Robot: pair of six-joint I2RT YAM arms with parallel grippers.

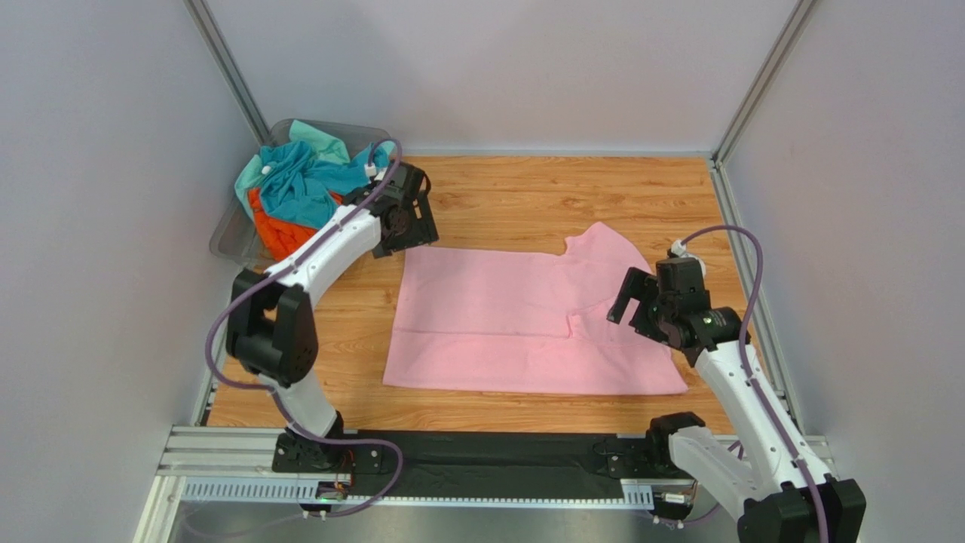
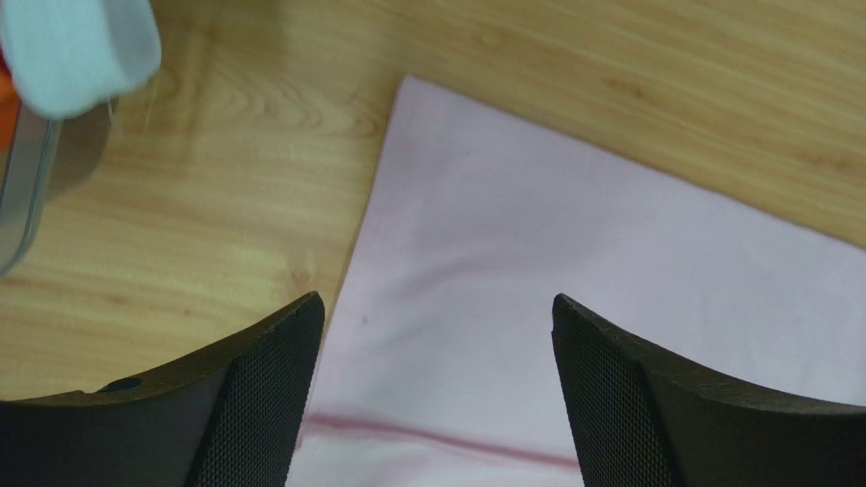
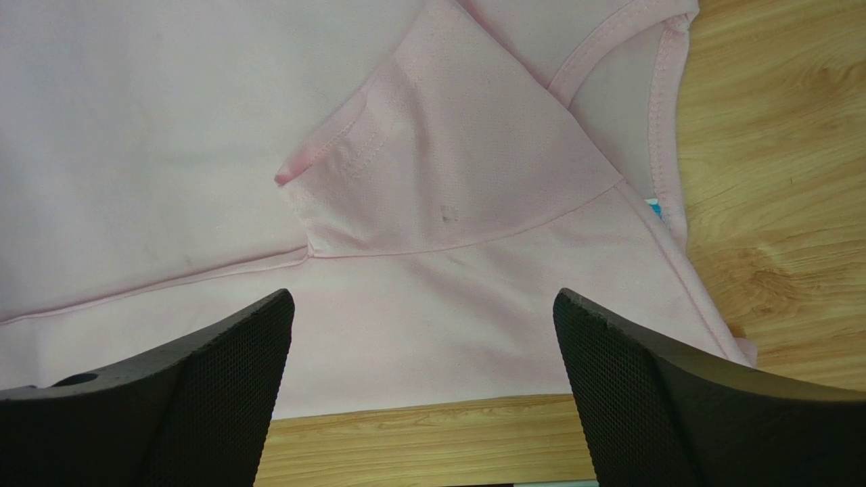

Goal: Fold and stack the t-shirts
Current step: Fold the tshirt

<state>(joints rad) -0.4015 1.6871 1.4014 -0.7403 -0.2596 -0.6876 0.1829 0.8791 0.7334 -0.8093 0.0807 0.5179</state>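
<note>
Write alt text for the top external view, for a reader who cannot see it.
A light pink t-shirt lies partly folded on a wooden table. The robot's left gripper is over its far left corner, beside a grey bin heaped with teal, mint and orange shirts; the right gripper is over the shirt's right end.

Cannot see the near corner of the grey bin [image 1: 230, 235] behind the left arm [image 1: 329, 243], nor the right edge of the pink t-shirt [image 1: 498, 322] under the right gripper [image 1: 637, 315]. Blurred and cropped at far left of the left wrist view: mint cloth [image 2: 76, 46].
</note>
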